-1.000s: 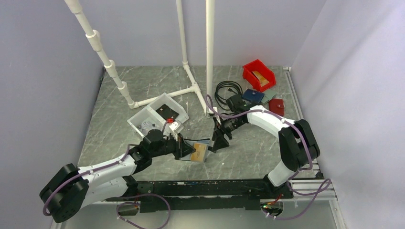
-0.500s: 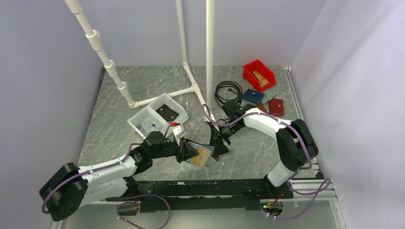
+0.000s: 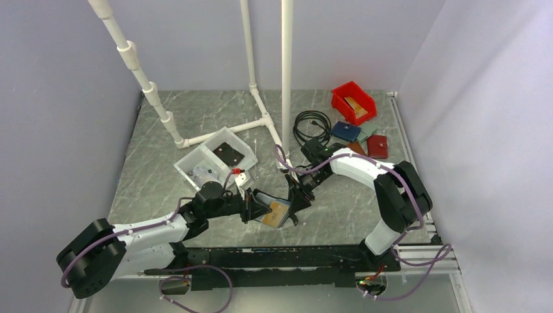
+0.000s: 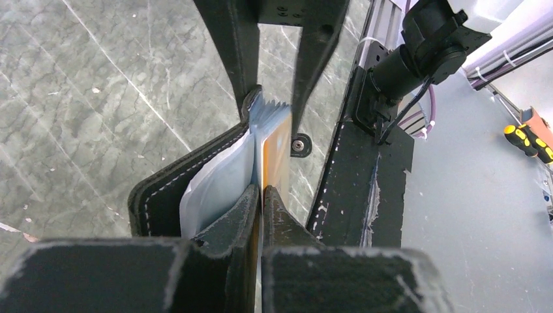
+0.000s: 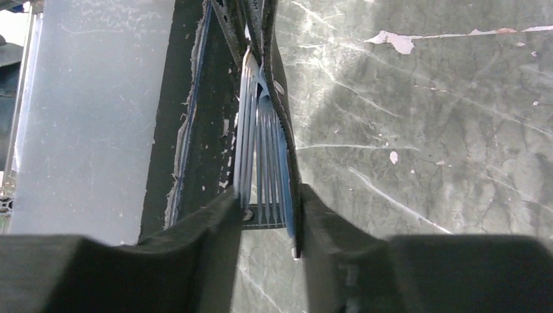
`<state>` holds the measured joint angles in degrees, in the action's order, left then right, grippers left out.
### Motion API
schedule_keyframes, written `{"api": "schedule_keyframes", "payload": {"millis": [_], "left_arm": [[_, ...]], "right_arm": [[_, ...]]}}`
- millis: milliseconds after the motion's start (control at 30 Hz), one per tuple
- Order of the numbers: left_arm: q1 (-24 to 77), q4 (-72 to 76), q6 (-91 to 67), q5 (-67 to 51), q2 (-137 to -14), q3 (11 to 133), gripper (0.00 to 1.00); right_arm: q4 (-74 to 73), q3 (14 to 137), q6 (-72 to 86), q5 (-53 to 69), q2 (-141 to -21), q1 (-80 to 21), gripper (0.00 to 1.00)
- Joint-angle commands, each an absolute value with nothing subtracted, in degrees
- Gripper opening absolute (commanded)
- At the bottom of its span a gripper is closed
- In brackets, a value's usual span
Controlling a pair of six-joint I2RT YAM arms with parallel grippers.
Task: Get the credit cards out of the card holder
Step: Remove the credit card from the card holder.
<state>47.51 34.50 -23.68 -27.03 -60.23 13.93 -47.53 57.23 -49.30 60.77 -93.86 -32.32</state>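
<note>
left pincer (image 4: 262, 195) clamped on holder (image 3: 264, 202), mid-front of bench (image 3: 163, 163), gold card (image 4: 277, 153) showing inside. right pincer (image 5: 264, 212) straddles holder's far end; can't tell if gripping.

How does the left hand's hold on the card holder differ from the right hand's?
The left hand is pinched shut on one thin edge of the card holder; the right hand straddles its fanned clear sleeves at the opposite end. The left hand's jaws are pressed together; the right hand's stand wider, and whether they grip is unclear. Both face each other across the same holder.
</note>
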Motion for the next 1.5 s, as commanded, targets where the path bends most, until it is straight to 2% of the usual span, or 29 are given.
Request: {"api": "schedule_keyframes", "payload": {"millis": [0, 100, 200, 567, 800, 867, 1100, 1167, 1467], "left_arm": [[47.76, 40.2, -24.61, -26.06, -59.01, 13.36, 0.0], [47.71, 39.54, -24.66, -24.96, -57.78, 12.61, 0.0], [47.79, 38.96, -24.61, -24.57, -56.95, 12.16, 0.0], [47.76, 42.53, -25.59, -23.74, -57.8, 10.8, 0.0], [47.74, 45.58, -26.68, -22.9, -59.69, 9.89, 0.0], [47.75, 46.16, -27.01, -22.82, -60.21, 9.76, 0.0], [46.96, 45.88, -29.25, -20.85, -59.22, 8.52, 0.0], [45.82, 45.56, -30.56, -21.11, -58.42, 7.92, 0.0], [41.04, 42.82, -35.0, -24.6, -56.02, 7.03, 0.0]], "right_arm": [[-47.85, 58.37, -51.64, 64.39, -93.69, -32.52, 0.43], [-47.12, 58.11, -50.56, 63.02, -93.77, -32.67, 0.57], [-46.77, 58.1, -50.24, 61.97, -94.09, -33.1, 0.62], [-44.3, 58.1, -47.16, 57.6, -96.31, -34.71, 0.63], [-42.04, 58.3, -43.7, 55.47, -97.91, -35.08, 0.49], [-42.4, 58.71, -43.6, 55.46, -98.55, -35.39, 0.41], [-43.6, 60.14, -43.05, 55.07, -99.13, -35.59, 0.03], [-43.99, 60.63, -42.61, 54.72, -99.21, -35.6, 0.0], [-52.19, 65.74, -45.05, 54.24, -103.36, -35.6, 0.0]]}}
